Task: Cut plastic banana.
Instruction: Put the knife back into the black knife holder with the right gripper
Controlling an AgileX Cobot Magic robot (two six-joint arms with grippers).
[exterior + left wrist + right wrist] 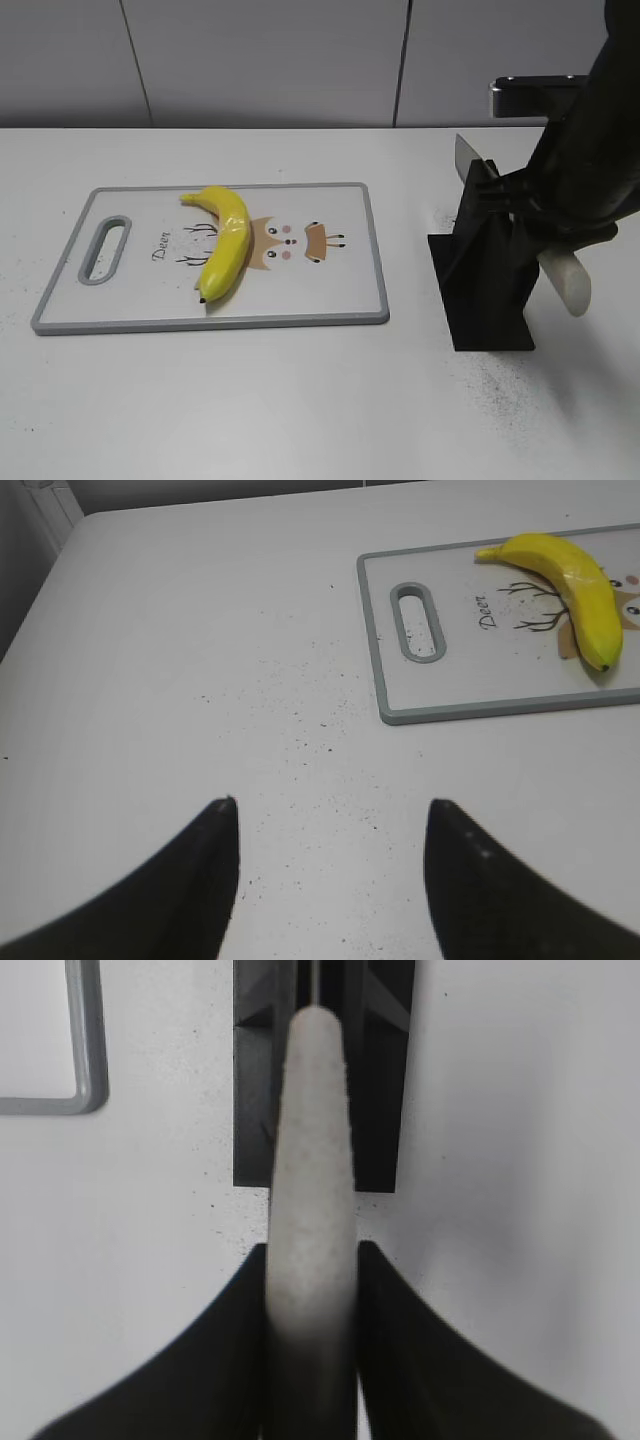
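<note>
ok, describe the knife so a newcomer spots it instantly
Right of the grey-rimmed white cutting board stands a black plastic knife stand. The knife sits slanted in it: pale rounded handle gripped by the right end effector, grey blade tip poking out above.

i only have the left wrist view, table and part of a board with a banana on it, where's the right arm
Observer: Over at a black knife stand, to the right of the cutting board.
Operator: holding anything
Observer: Yes, the right gripper is shut on the pale knife handle.
Operator: knife out yet
Observer: Not yet; the blade pokes out behind the stand, which the knife rests in.
Operator: banana cut
Observer: No, the banana lies whole across the board's deer drawing.
</note>
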